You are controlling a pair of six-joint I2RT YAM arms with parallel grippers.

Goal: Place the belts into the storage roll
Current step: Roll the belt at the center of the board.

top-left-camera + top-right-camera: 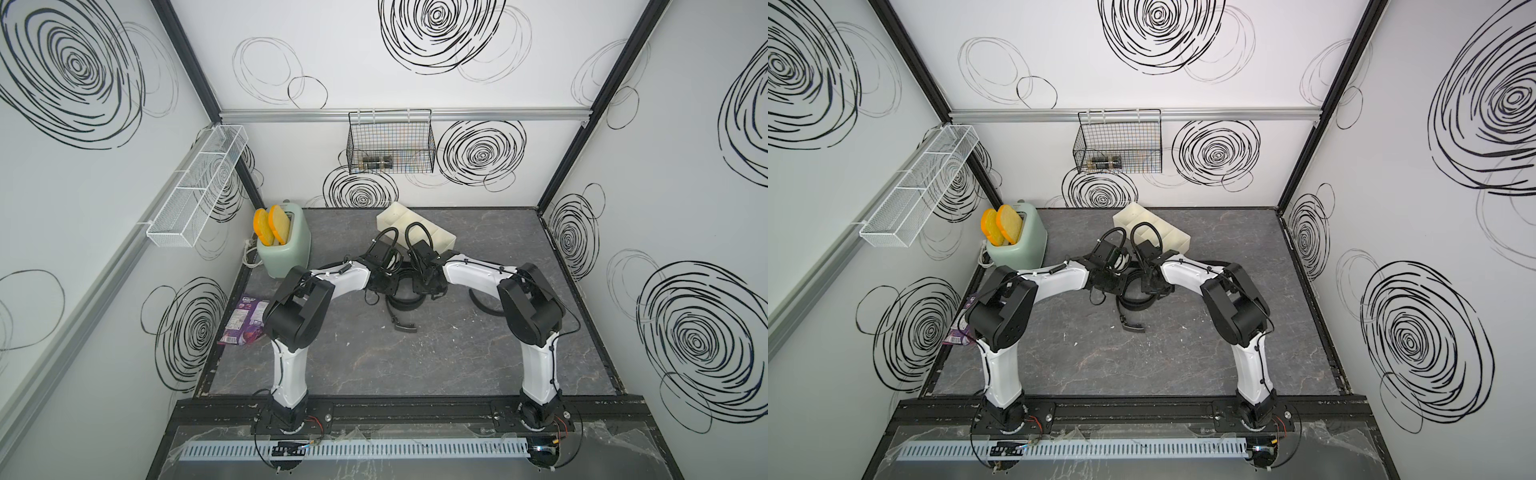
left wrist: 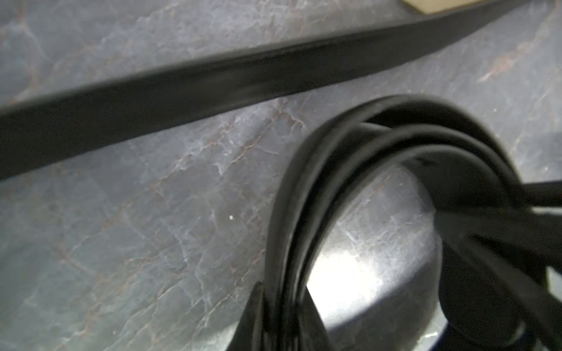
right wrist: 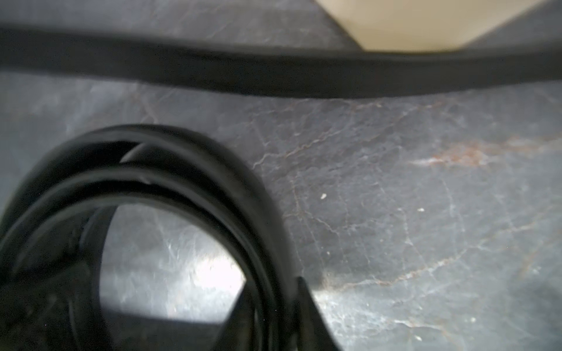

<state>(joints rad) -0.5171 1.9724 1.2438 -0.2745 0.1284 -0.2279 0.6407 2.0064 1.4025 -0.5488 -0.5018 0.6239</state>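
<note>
One coiled black belt [image 1: 404,306] sits clamped in my left end effector [image 2: 282,299]; I cannot tell whether my right end effector [image 3: 272,291] is gripping it; the cream divided plastic tray [image 1: 392,216] lies near, toward the frame's top.

Blk belts [image 2: 298,212], cream tray [image 1: 390,218], grey marbled table [image 1: 415,365]

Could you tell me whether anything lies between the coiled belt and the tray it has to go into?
Yes. The other belt lies stretched along the table, across the gap between the coil and the tray. It is low, so a lifted coil would probably pass over it. Nothing else visible intervenes.
</note>
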